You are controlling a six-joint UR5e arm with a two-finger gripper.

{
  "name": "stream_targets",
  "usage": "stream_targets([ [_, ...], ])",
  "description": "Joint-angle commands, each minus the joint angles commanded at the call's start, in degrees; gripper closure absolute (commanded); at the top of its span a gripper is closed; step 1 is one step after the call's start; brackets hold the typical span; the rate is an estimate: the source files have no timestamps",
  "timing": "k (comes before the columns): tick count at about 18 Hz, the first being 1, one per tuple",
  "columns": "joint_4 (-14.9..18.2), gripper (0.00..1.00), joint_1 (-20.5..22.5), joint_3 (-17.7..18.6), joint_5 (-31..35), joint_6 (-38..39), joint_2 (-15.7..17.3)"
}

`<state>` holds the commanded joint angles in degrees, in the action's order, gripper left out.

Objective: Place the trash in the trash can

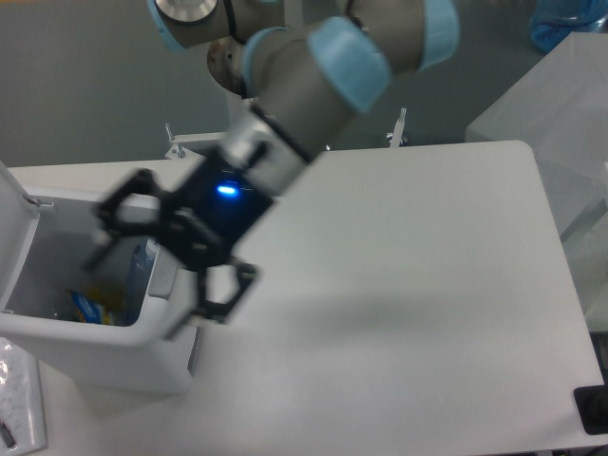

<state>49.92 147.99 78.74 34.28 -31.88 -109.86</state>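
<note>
Our hand (pixel 157 256), jaws spread wide and blurred, hangs over the right rim of the trash can (pixel 95 347), which blocks the surface's (pixel 399 285) left edge. To the right we see bare surface; a dark object (pixel 593 410) sits at its far corner.

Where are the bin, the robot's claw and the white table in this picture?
trash can (pixel 90 356), fixed camera, front wall.
gripper (pixel 152 275), fixed camera, between its open fingers.
table (pixel 399 285), fixed camera, bare top.

Tool (pixel 157 261) motion-blurred — finger state unclear, trash can (pixel 104 347) cut by left edge, contents partly hidden
</note>
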Motion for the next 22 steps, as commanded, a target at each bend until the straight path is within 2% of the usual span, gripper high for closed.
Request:
stream_targets([
  [4, 0.09, 0.0, 3.97, 2.9, 2.53, -8.09, -1.32],
  [9, 0.18, 0.0, 4.76, 3.17, 19.57, -19.16, -2.37],
  [13, 0.26, 0.0, 4.59, 3.0, 32.93, -24.61, -2.37],
  [17, 1.14, 0.0, 4.41, 2.82, 39.45, -27.52, -2.46],
  [19, 3.06, 0.0, 4.33, 2.12, 41.48, -30.94, -2.81],
  [22, 8.42, 0.0, 4.24, 0.89, 44.03, -36.56, -3.08],
])
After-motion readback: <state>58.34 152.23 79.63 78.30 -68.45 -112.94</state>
